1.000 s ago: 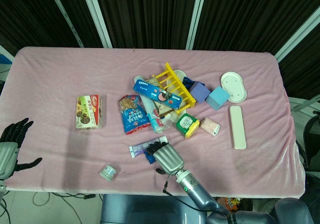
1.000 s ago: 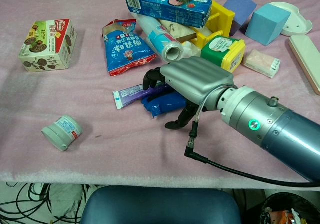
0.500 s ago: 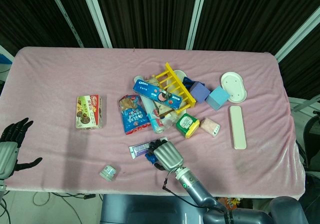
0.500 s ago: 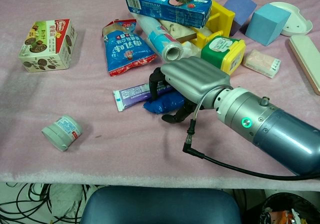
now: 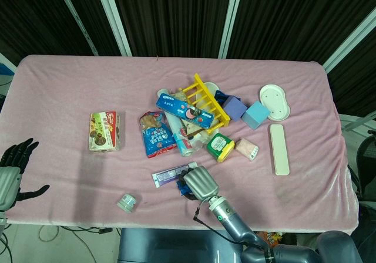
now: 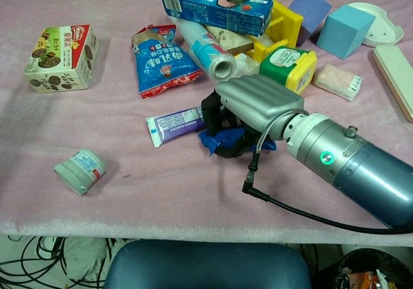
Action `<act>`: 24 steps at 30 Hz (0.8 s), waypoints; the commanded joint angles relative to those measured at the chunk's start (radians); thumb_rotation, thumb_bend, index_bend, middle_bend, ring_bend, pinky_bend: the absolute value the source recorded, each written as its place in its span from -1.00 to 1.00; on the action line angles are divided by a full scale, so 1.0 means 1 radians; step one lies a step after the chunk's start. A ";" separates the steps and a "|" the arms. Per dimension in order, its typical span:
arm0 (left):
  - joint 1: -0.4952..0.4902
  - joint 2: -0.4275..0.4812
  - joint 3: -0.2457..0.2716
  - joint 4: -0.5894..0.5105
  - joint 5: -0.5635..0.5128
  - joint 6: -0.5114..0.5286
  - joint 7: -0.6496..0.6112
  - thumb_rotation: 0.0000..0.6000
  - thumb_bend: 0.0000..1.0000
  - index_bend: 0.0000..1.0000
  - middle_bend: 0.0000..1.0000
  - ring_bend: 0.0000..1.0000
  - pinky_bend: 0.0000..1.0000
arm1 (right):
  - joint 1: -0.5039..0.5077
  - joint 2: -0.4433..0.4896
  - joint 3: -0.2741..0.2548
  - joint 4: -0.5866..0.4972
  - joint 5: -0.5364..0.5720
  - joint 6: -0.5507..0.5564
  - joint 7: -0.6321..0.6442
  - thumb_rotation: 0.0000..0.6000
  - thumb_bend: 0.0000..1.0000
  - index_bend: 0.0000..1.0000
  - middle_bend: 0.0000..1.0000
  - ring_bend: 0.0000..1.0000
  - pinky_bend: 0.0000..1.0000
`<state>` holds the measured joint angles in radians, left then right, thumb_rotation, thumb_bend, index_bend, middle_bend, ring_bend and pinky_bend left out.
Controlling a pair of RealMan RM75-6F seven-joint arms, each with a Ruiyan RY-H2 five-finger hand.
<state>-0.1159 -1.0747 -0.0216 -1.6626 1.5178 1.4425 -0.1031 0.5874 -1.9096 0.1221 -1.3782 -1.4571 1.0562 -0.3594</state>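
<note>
Since a moment ago the right hand (image 6: 255,111) has curled its fingers (image 6: 216,111) around the blue packet (image 6: 213,140), clamping it near the counter's (image 6: 129,192) six o'clock edge beside the purple tube (image 6: 174,124), while the left hand (image 5: 10,172) idles, fingers apart.

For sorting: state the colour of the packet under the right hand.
Dark blue packet, clearest in chest view.

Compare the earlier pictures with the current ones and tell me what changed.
The right hand curled its fingers in around the dark blue crinkled packet and now grips it, bunched up beneath the palm. The purple tube beside it shifted slightly. The left hand stayed at the table edge, and the small white round jar and the biscuit box did not move.
</note>
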 commanded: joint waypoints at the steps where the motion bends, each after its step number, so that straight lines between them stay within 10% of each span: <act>1: 0.000 0.000 0.000 0.000 0.001 0.001 0.001 1.00 -1.00 -1.00 -1.00 -1.00 -1.00 | 0.000 0.024 0.019 -0.044 -0.028 0.041 0.022 1.00 0.03 0.50 0.35 0.29 0.41; 10: 0.002 -0.005 0.000 0.006 0.007 0.010 0.008 1.00 -1.00 -1.00 -1.00 -1.00 -1.00 | -0.051 0.191 0.048 -0.266 -0.082 0.171 0.059 1.00 0.03 0.50 0.35 0.29 0.41; 24: 0.011 -0.022 0.003 0.014 0.029 0.039 0.039 1.00 -1.00 -1.00 -1.00 -1.00 -1.00 | -0.236 0.524 -0.067 -0.596 -0.211 0.405 0.219 1.00 0.02 0.50 0.35 0.29 0.41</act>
<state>-0.1056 -1.0954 -0.0182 -1.6499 1.5461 1.4804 -0.0653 0.3817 -1.4249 0.0784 -1.9305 -1.6386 1.4312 -0.1801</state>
